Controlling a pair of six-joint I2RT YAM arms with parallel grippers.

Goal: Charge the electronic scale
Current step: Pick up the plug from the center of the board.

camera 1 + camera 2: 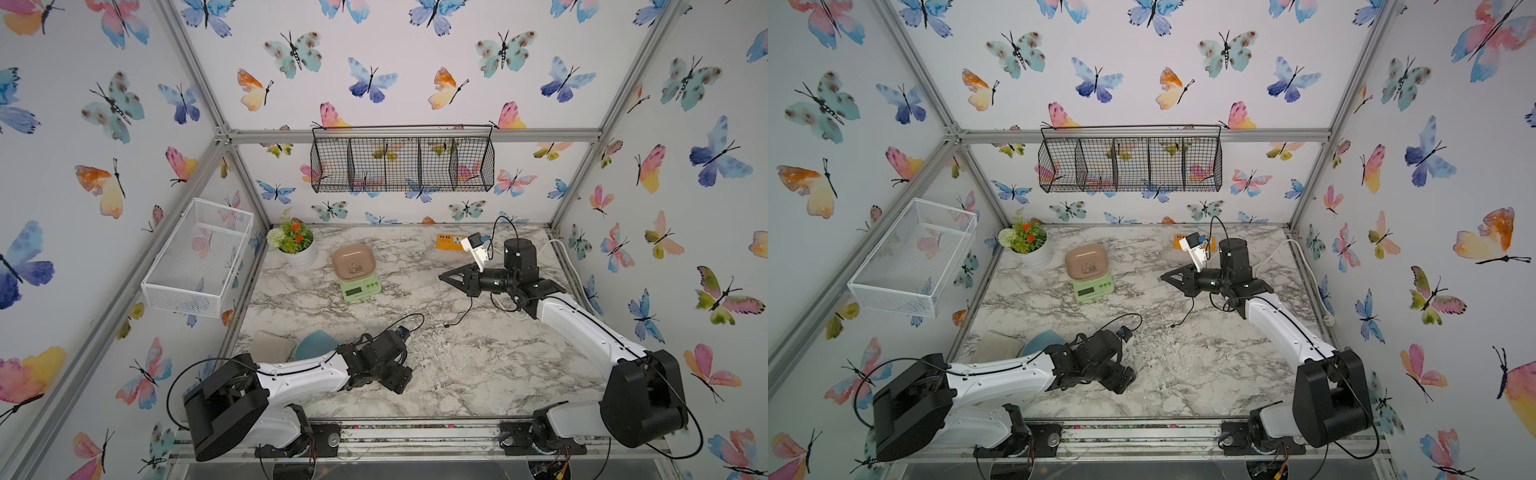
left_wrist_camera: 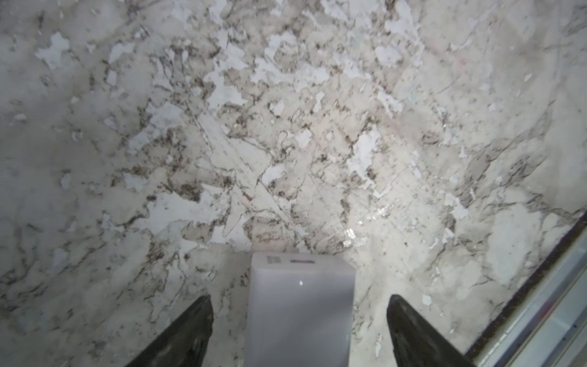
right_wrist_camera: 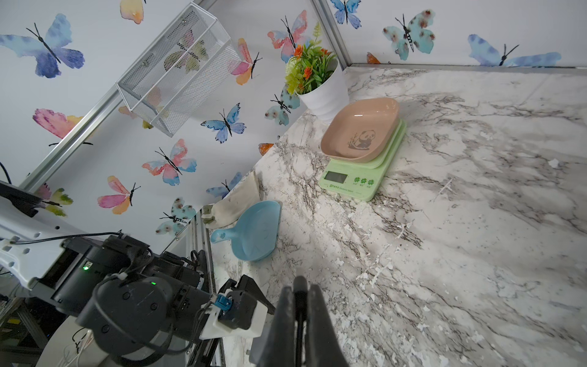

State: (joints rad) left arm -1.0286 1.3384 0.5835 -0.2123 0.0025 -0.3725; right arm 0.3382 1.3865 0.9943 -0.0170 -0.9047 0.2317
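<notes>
The electronic scale [image 1: 360, 289] [image 1: 1094, 288] [image 3: 355, 178] is a light-green square base with a dark display, carrying a tan-pink bowl [image 1: 353, 261] with a panda print; it stands mid-table towards the back. My right gripper [image 1: 442, 277] [image 1: 1163, 279] [image 3: 300, 287] hovers to its right, shut on a black cable [image 1: 461, 316] whose plug tip pokes out between the fingertips. The cable's loose end lies on the marble. My left gripper [image 2: 299, 298] [image 1: 397, 384] is down at the table's front. It is open and straddles a white charger cube [image 2: 300, 324], with gaps on both sides.
An orange power strip [image 1: 446, 240] lies at the back right, partly behind my right wrist. A flower pot [image 1: 297, 249], a blue scoop [image 1: 316, 345] and a beige cloth [image 1: 270, 345] sit along the left. Wire baskets [image 1: 199, 257] [image 1: 403, 160] hang on the walls.
</notes>
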